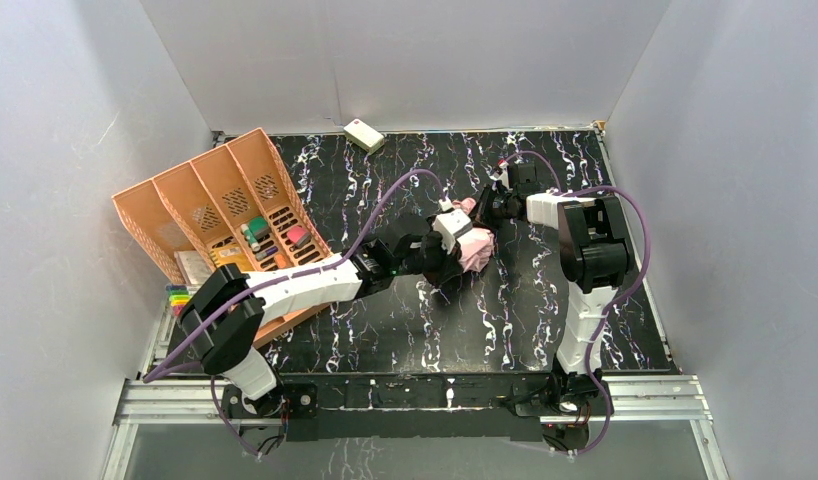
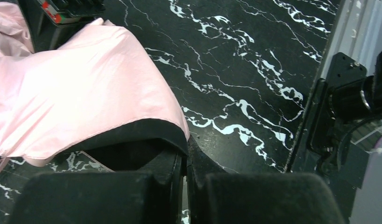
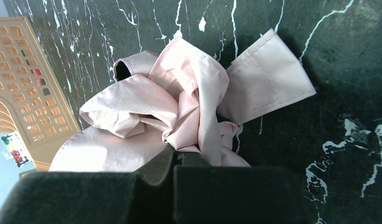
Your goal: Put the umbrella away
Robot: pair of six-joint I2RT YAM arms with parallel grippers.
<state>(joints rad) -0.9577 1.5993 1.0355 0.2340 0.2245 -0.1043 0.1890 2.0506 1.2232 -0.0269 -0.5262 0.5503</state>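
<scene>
The black, white-veined table (image 1: pixel 405 320) sits boxed in by plain grey walls (image 1: pixel 385 60). Near its middle lies the umbrella (image 1: pixel 476 246), a crumpled pink heap. The left gripper (image 2: pixel 185 161) is clenched on its black hem, and the right gripper (image 3: pixel 174 161) pinches its pink folds. An orange organizer (image 1: pixel 225 205) leans at the left edge.

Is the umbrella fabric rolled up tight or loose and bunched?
Loose and bunched: the umbrella fabric sits in crumpled pink folds, and its strap sticks out unwrapped.
</scene>
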